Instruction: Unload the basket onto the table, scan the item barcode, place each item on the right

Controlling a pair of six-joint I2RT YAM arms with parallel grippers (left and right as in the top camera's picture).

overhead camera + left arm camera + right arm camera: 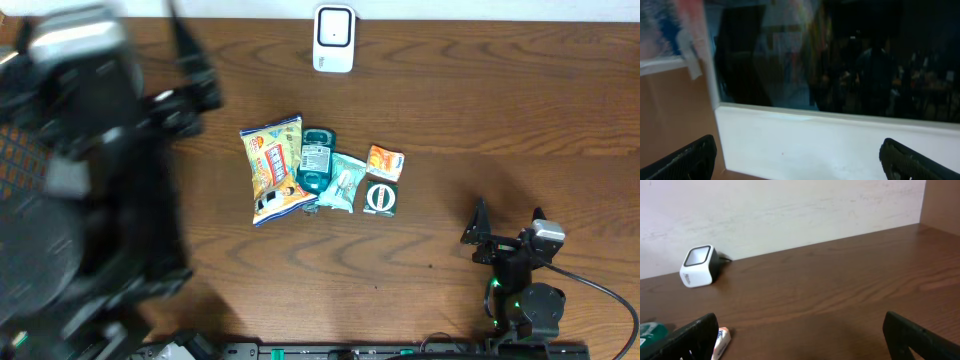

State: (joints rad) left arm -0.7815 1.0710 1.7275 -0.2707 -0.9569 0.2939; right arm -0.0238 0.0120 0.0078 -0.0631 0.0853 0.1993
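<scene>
The white barcode scanner point(333, 38) stands at the table's far edge; in the right wrist view the scanner point(697, 266) is far left. Several items lie mid-table: a yellow snack bag point(273, 168), a teal labelled pack point(316, 158), a pale teal packet point(341, 182), an orange packet point(385, 162) and a green box point(381, 197). My right gripper point(509, 214) point(800, 335) stands open and empty low over the wood, right of the items. My left gripper point(800, 157) is open and empty, raised and facing a window and a white ledge.
The left arm point(90, 180) is a large blurred dark mass close under the overhead camera, covering the table's left side. Bare wood lies between the items and the scanner. A packet end point(720, 341) lies beside my right gripper's left finger point(690, 340).
</scene>
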